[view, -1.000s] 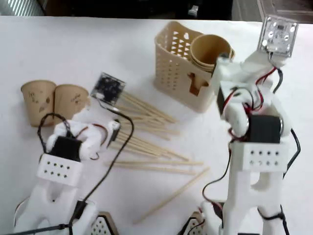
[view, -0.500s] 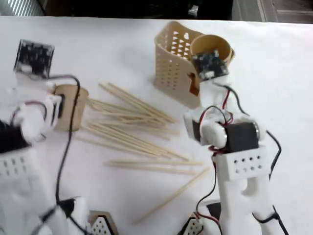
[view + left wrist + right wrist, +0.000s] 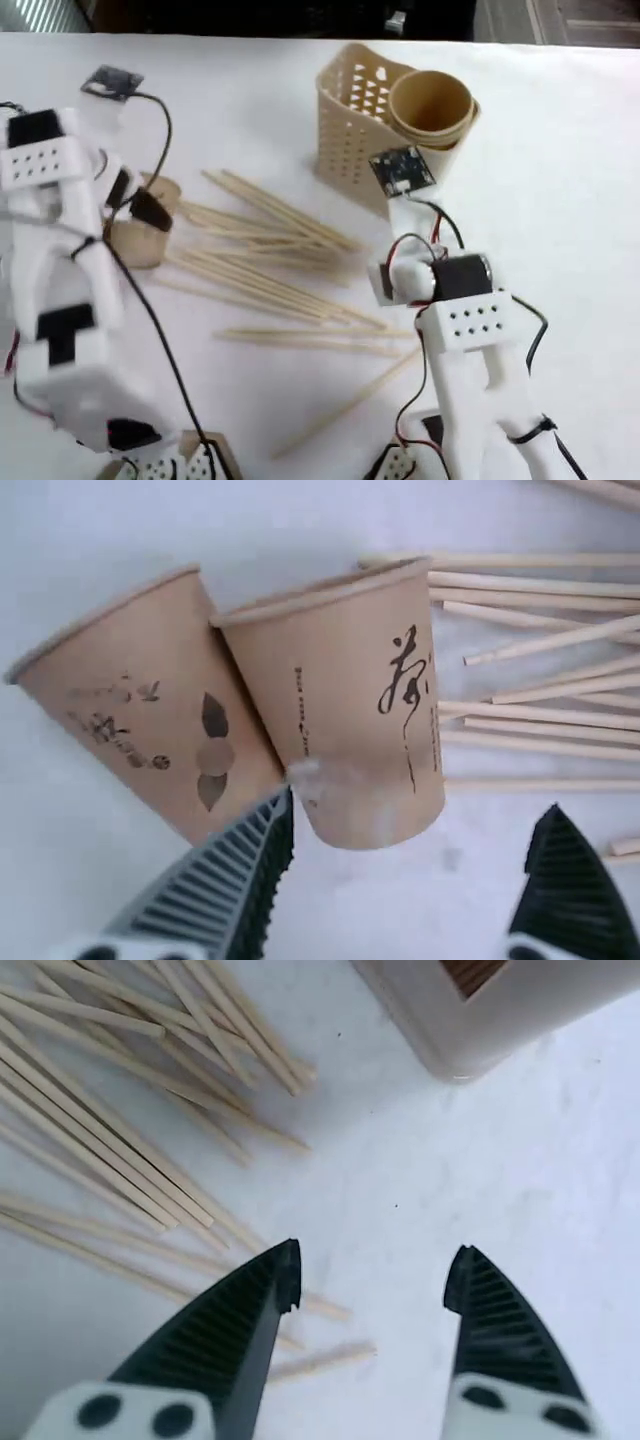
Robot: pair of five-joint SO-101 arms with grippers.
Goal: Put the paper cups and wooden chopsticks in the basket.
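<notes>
Two brown paper cups (image 3: 340,710) (image 3: 140,720) sit side by side on the white table, their narrow bases toward my left gripper (image 3: 420,810). It is open and straddles the base of the right-hand cup. In the high view the left arm (image 3: 60,230) covers most of these cups (image 3: 150,240). Wooden chopsticks (image 3: 270,270) lie scattered mid-table. The cream basket (image 3: 355,130) holds stacked paper cups (image 3: 432,105). My right gripper (image 3: 375,1265) hangs open over bare table between the chopsticks (image 3: 130,1110) and the basket's corner (image 3: 500,1010).
The right arm (image 3: 440,290) stands in front of the basket, its cables trailing toward the table's front edge. A dark strip runs along the table's far side. Open white surface lies to the right of the basket.
The left arm has swung from the front left up and over the two cups. The right arm has drawn back from the basket and lowered toward the table near the chopsticks.
</notes>
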